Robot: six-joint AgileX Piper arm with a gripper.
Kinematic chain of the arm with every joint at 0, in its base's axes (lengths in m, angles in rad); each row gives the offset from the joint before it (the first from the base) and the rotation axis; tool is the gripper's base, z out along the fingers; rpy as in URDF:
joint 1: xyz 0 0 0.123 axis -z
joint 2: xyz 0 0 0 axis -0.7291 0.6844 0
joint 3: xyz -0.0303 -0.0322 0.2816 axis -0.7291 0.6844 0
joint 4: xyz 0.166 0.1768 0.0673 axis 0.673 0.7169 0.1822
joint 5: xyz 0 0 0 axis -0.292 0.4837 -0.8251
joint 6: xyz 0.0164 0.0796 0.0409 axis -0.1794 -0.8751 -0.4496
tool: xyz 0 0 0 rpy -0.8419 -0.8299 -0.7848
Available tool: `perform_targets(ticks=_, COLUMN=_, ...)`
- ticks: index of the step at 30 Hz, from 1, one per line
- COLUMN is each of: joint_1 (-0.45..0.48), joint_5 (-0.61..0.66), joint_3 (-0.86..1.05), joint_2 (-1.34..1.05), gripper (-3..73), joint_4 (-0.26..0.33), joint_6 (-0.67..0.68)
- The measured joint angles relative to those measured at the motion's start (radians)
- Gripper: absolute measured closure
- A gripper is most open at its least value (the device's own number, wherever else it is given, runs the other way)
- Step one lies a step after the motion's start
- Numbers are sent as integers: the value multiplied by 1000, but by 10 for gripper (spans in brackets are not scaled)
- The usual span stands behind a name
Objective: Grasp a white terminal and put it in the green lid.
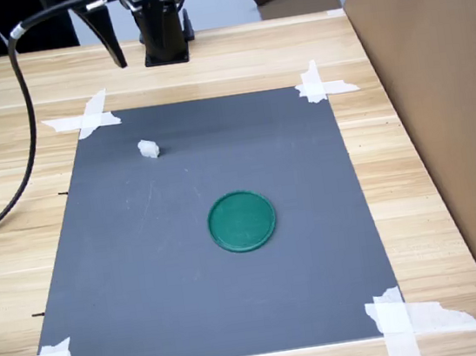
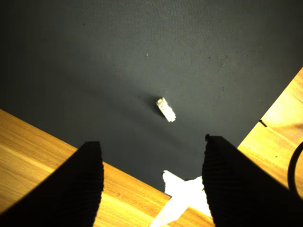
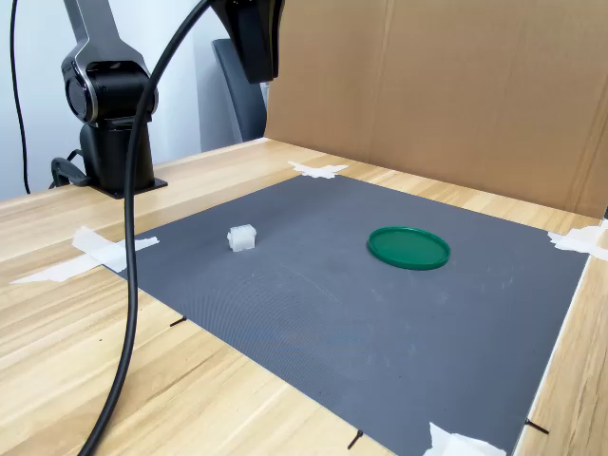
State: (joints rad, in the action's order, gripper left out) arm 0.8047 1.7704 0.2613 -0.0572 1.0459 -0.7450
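Note:
The white terminal [image 1: 148, 148] [image 3: 241, 237] lies on the dark grey mat, near the mat's far left corner in the first exterior view. The green lid [image 1: 242, 221] [image 3: 408, 247] lies flat and empty around the mat's middle, well apart from the terminal. My gripper [image 2: 152, 187] hangs high above the mat's far left corner, open, with nothing between its black fingers [image 1: 105, 37]. In the wrist view the terminal [image 2: 166, 109] sits just beyond the gap between the fingers. The lid is out of the wrist view.
The grey mat [image 1: 193, 307] is taped at its corners with white tape strips [image 1: 85, 119] to a wooden table. A cardboard wall [image 1: 443, 72] stands along the first exterior view's right. The arm's black base [image 3: 109, 123] and a black cable [image 3: 123, 285] are by the mat's edge.

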Motion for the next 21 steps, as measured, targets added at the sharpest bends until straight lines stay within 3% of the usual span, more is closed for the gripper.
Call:
perform_targets(ticks=9, joint_1=10, joint_5=43, joint_3=-50, joint_2=62, gripper=171, joint_4=-8, joint_6=116)
perform_targets(ticks=15, joint_1=158, joint_5=44, joint_3=-55, joint_2=82, gripper=186, joint_4=43, joint_6=290)
perform_targets(ticks=21, joint_1=162, joint_5=44, joint_3=-54, joint_2=96, gripper=190, joint_4=-8, joint_6=375)
